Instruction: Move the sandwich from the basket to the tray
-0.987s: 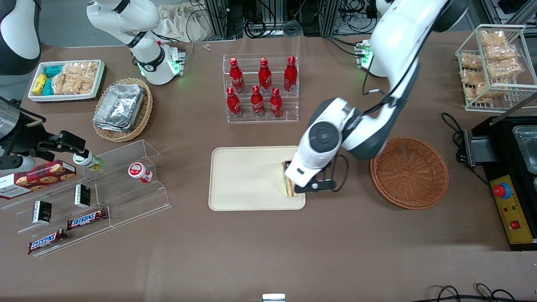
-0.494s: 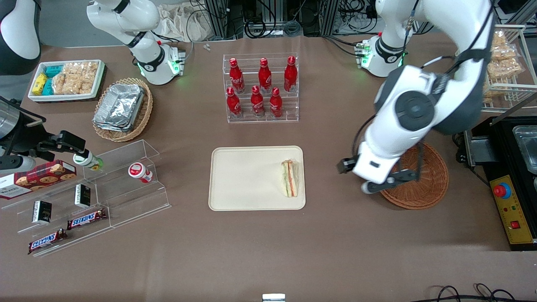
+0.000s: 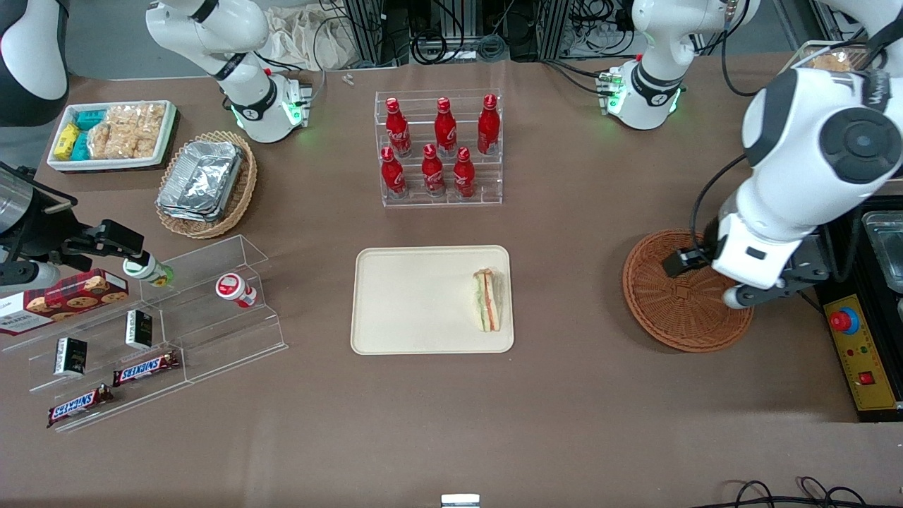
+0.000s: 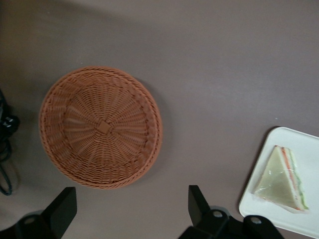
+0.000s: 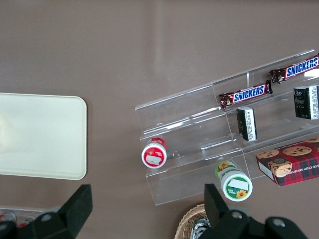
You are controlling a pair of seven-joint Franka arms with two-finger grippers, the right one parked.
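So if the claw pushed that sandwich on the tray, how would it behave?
The sandwich looks soft and layered, so it would likely squash or shear rather than slide cleanly. It lies by the tray rim, so it might catch there. The open claw hangs above the basket.

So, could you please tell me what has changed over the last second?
The pincer rose and drew away from the tray toward the working arm's end; it now hangs open above the basket. Sandwich, tray and basket stayed put.

The brown table (image 3: 578,395) carries the tray (image 3: 416,296), the basket (image 3: 670,310), and a bottle rack (image 3: 441,152).
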